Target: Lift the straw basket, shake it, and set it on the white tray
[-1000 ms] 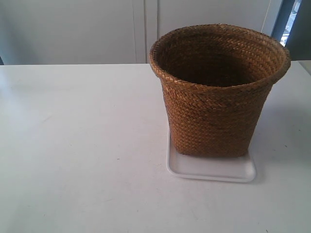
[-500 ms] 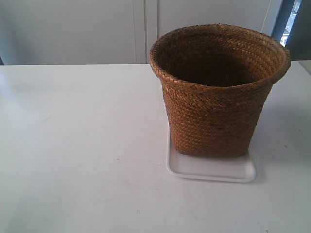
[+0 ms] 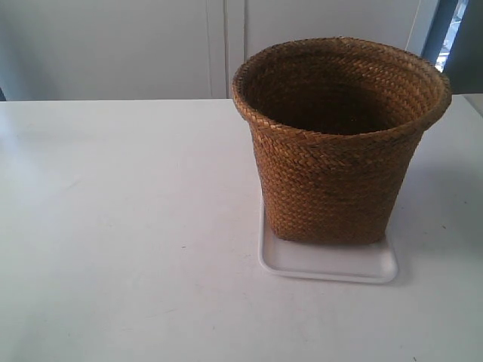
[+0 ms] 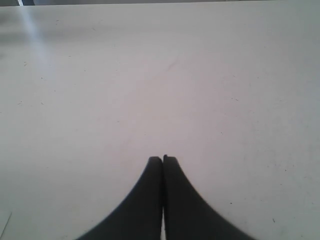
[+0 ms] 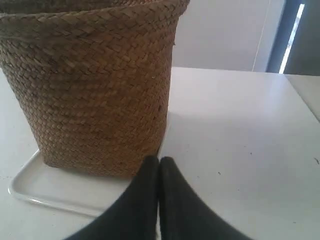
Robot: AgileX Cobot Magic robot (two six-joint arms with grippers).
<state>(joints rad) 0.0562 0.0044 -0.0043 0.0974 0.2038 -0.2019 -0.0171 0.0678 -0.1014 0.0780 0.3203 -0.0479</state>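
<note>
The straw basket [image 3: 336,143] stands upright on the white tray [image 3: 328,262], its squarish base covering the tray's far part. No arm shows in the exterior view. In the right wrist view the straw basket [image 5: 95,85] fills one side, resting on the white tray [image 5: 45,192]. My right gripper [image 5: 159,161] is shut with nothing in it, its tips close to the basket's lower corner and apart from it. My left gripper [image 4: 163,160] is shut and holds nothing, over bare white table [image 4: 160,80].
The white table [image 3: 113,226] spreads wide beside the basket. A pale wall with a door seam [image 3: 226,45] stands behind it. A dark window strip [image 3: 453,30] sits at the back corner.
</note>
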